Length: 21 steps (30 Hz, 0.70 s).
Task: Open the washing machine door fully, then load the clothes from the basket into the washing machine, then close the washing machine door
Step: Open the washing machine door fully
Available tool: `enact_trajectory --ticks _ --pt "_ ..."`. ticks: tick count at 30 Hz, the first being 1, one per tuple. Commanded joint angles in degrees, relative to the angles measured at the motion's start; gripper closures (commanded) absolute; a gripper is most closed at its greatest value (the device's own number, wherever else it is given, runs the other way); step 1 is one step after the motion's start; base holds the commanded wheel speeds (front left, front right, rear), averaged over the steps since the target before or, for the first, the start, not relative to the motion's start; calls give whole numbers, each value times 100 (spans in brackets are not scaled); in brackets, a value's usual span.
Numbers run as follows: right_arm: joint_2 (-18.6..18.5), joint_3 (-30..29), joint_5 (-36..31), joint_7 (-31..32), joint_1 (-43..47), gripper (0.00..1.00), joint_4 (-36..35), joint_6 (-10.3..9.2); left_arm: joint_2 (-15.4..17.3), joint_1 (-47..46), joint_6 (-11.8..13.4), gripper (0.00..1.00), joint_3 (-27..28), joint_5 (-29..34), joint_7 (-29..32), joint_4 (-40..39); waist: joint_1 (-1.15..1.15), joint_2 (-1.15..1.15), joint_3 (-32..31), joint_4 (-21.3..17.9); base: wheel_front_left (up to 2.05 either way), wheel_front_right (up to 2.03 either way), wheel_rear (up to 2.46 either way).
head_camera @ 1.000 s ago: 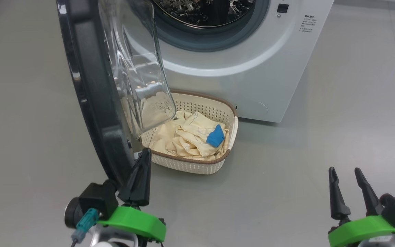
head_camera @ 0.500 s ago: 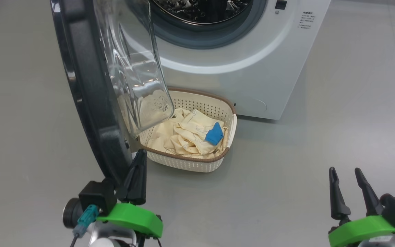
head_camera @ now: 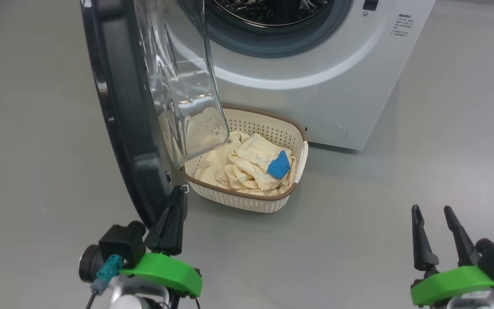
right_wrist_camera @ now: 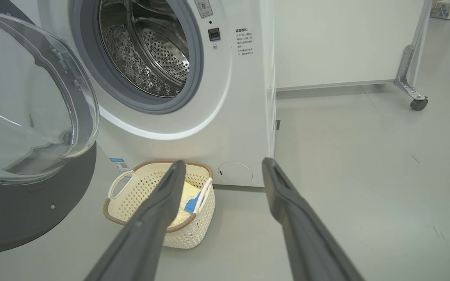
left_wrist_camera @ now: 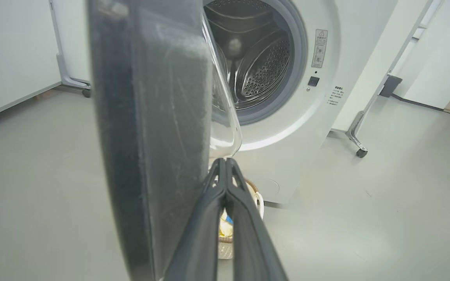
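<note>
The washing machine (head_camera: 315, 98) stands with its door (head_camera: 122, 107) swung out edge-on toward me, the glass bowl (head_camera: 187, 86) facing the steel drum (head_camera: 268, 10). On the floor below the opening sits the basket (head_camera: 247, 201), holding the cream clothes (head_camera: 247, 167) with a blue patch (head_camera: 279, 165). My left gripper (head_camera: 180, 189) is shut and empty. Its fingers lie right alongside the inner face of the door's lower rim (left_wrist_camera: 147, 117), tips (left_wrist_camera: 223, 162) under the glass. My right gripper (head_camera: 432, 209) is open and empty, low at the right. It faces the basket (right_wrist_camera: 193, 230) and clothes (right_wrist_camera: 189, 193) from a distance.
Grey floor (head_camera: 401, 171) stretches to the right of the machine. A white panel on a metal leg with a caster (right_wrist_camera: 419, 103) stands behind and to the right. The same caster (left_wrist_camera: 361, 153) shows past the machine's corner. Another caster foot (left_wrist_camera: 86, 93) is left of the door.
The head view has shifted, sliding the whole scene a little to the right. Door, basket and both grippers keep about the same places relative to each other.
</note>
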Motion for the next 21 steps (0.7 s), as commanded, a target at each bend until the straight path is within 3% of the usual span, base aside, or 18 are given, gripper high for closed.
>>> enact_trajectory --ticks 1,21 --pt "-63 113 3 -55 -257 0 -177 25 67 -291 49 100 268 -48 -67 -112 0 0 1 34 0 0 0" --pt "-63 135 12 -55 -252 0 -160 25 244 -312 267 100 496 -121 -103 32 0 0 -11 372 0 0 0"
